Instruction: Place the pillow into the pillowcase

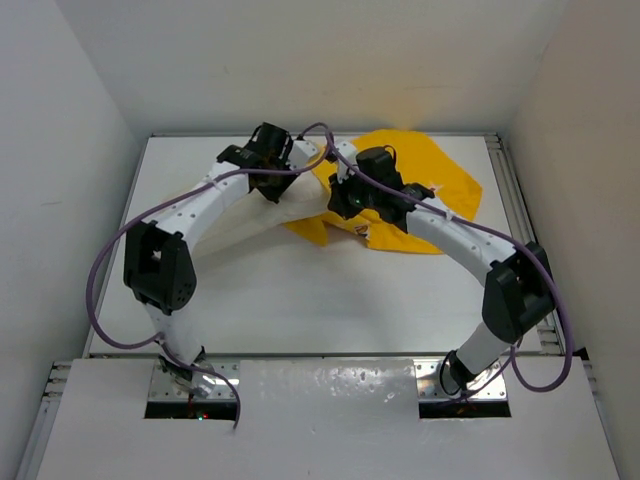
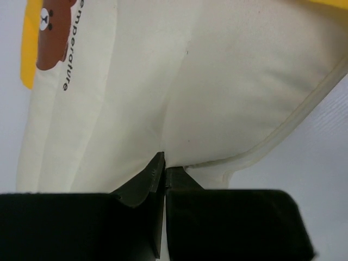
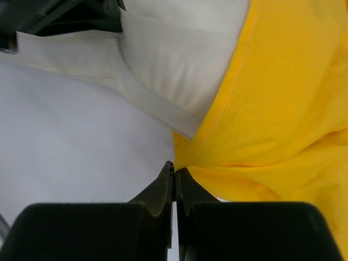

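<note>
My left pincer (image 2: 163,168) clamps the pillow (image 2: 217,81) seam, right pincer (image 3: 174,174) the pillowcase (image 3: 283,109) hem; if I pull, either thin grip may slip.

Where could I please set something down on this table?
The middle of the near strip of table, in front of the pillow and pillowcase, is bare. The far middle is crowded: the left gripper pinches the pillow, the right gripper the pillowcase.
</note>
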Controlling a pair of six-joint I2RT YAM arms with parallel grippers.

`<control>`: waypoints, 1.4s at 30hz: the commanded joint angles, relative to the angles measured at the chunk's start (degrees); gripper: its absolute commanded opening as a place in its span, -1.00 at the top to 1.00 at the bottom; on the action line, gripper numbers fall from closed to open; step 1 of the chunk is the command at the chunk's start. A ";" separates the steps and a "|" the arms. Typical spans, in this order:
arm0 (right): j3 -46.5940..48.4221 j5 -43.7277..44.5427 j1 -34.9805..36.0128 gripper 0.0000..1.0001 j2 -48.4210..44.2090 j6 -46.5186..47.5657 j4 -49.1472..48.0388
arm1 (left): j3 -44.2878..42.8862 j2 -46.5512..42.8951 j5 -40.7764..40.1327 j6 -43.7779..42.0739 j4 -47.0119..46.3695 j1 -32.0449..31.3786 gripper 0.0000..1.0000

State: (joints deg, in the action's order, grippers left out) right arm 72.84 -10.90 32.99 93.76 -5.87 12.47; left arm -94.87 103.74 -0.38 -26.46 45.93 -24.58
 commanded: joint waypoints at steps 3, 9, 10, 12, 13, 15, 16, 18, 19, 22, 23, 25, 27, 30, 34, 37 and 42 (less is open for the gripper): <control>0.02 -10.70 0.06 1.00 1.42 -6.51 -6.66 | 2.67 2.43 7.32 0.97 -10.15 -3.80 1.00; -5.15 -18.02 -1.26 1.00 2.57 -16.63 -15.72 | 4.87 4.98 16.28 3.52 -14.73 -4.95 0.45; -5.95 -17.59 -1.44 1.00 2.75 -16.63 -15.29 | 4.61 4.98 16.90 3.52 -14.04 -4.78 0.30; -7.71 -16.71 -2.49 0.97 2.57 -16.46 -12.74 | 2.25 4.54 19.45 3.08 -12.28 -4.17 -0.12; -8.32 -16.18 -3.97 0.78 1.96 -16.46 -12.73 | 1.36 4.10 20.32 3.17 -10.10 -2.77 -0.20; -10.25 -16.09 -5.56 0.30 1.17 -16.89 -9.84 | -2.22 3.57 23.57 3.78 -8.06 -1.01 -0.30; -10.87 -16.17 -7.22 -0.17 0.82 -17.16 -9.57 | -3.47 3.40 24.98 4.04 -6.14 1.26 -0.30; -11.93 -16.09 -8.47 -0.36 -0.41 -17.68 -9.13 | -6.45 3.48 27.01 4.05 -4.54 3.13 -0.29; -12.19 -15.91 -9.25 -0.45 -0.76 -17.86 -9.04 | -8.99 3.74 26.84 3.61 -3.67 4.26 -0.16; -12.02 -12.76 -9.88 0.01 -1.82 -19.17 -9.04 | -10.95 5.06 18.27 2.64 -6.27 4.72 0.72; -11.84 -11.09 -10.05 0.36 -1.82 -20.05 -9.13 | -11.21 5.85 16.66 2.64 -7.51 4.89 0.85; -11.67 -8.89 -11.10 0.85 -1.73 -24.79 -9.83 | -12.26 9.62 13.58 3.95 -10.15 5.24 0.92; -12.19 -5.81 -11.89 0.58 -1.21 -29.09 -11.85 | -17.34 12.96 12.51 9.21 -10.34 6.29 0.42; -12.37 -1.17 -12.87 -0.26 0.63 -38.05 -12.20 | -22.63 19.72 16.46 15.35 -13.65 7.78 -0.19; -10.00 5.26 -12.52 -0.47 3.27 -41.49 -7.22 | -21.67 22.28 15.16 18.11 -21.49 7.70 -0.42; -10.70 8.17 -12.34 -0.75 4.41 -44.92 -6.93 | -22.99 25.36 11.47 17.85 -24.57 7.35 -0.74; -6.85 3.96 -12.60 -0.64 11.87 -49.40 -11.58 | -24.41 30.55 9.52 14.87 -24.67 5.25 -0.92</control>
State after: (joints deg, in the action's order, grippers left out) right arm 61.69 -6.52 20.38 102.35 -50.06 4.43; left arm -117.64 133.29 11.07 -10.24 24.93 -17.93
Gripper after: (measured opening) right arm 0.847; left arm 0.964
